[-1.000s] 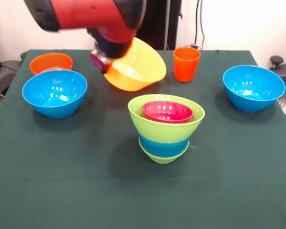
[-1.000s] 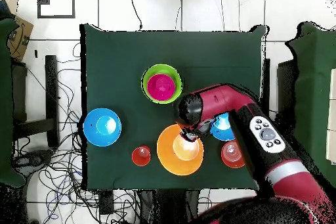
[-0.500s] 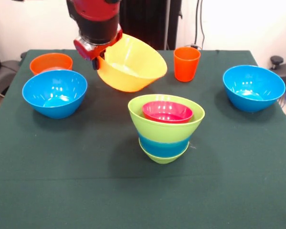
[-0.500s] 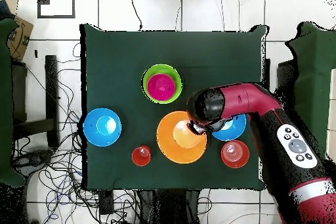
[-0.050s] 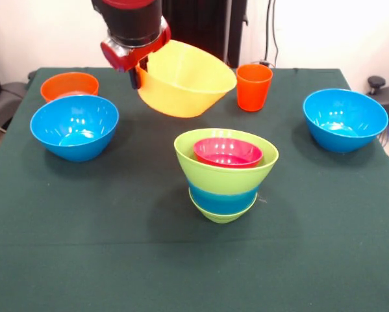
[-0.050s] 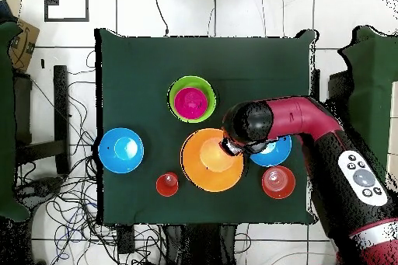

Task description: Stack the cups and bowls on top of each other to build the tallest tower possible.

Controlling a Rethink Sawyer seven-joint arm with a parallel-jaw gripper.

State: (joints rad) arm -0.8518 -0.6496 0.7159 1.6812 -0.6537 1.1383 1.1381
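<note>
My gripper point(image 5: 139, 69) is shut on the rim of the large yellow bowl point(image 5: 189, 80), which hangs tilted in the air above the table, behind the tower. From above, the gripper point(image 6: 231, 147) sits at this bowl's point(image 6: 210, 161) right rim. The tower point(image 5: 225, 177) stands mid-table: a red-pink bowl point(image 5: 228, 152) inside a lime bowl, over a blue band and a green base; overhead it shows as the tower point(image 6: 192, 99). An orange cup point(image 5: 254, 86) stands upright at the back.
A blue bowl point(image 5: 74, 127) and a small orange bowl point(image 5: 69, 86) sit at the left. Another blue bowl point(image 5: 345, 119) is at the right. The arm point(image 6: 311, 134) covers part of one blue bowl point(image 6: 277, 154) overhead.
The yellow bowl has risen off the cloth in my gripper, tipped closer to level, and drifted slightly right in the front view. The other things have not moved.
</note>
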